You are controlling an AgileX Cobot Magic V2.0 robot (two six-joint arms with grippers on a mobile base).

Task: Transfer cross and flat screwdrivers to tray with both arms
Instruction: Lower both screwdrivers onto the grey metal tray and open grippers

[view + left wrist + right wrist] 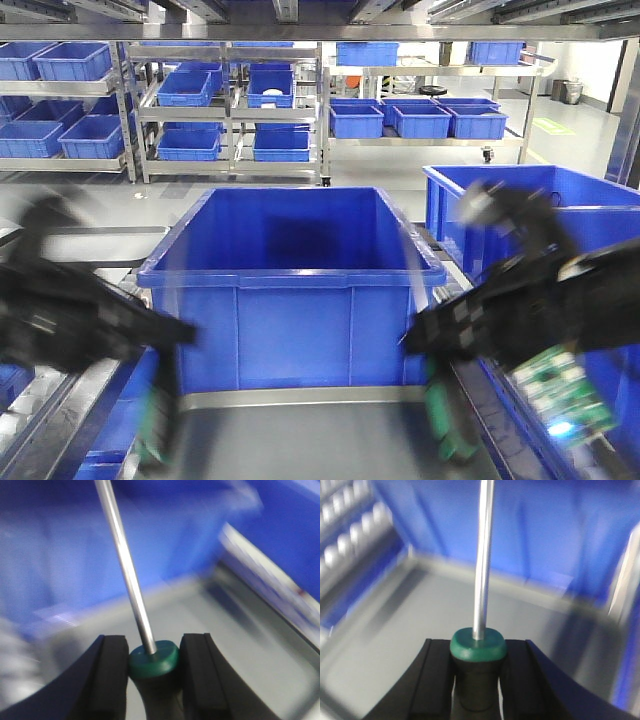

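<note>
Both pincers, left (154, 662) and right (478, 667), grasp a screwdriver (131, 575) handle above the tray (395, 645); stiff shafts, probably light, handles best to hold.

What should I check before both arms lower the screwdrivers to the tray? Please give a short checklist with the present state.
1. Left pincer clamps its screwdriver by the handle: ok.
2. Right pincer clamps the other screwdriver by the handle: ok.
3. Tray lies beneath both tools: ok.
4. Shafts free of the blue bin: cannot tell, blurred.
5. Which tip is cross, which flat: cannot tell.
</note>
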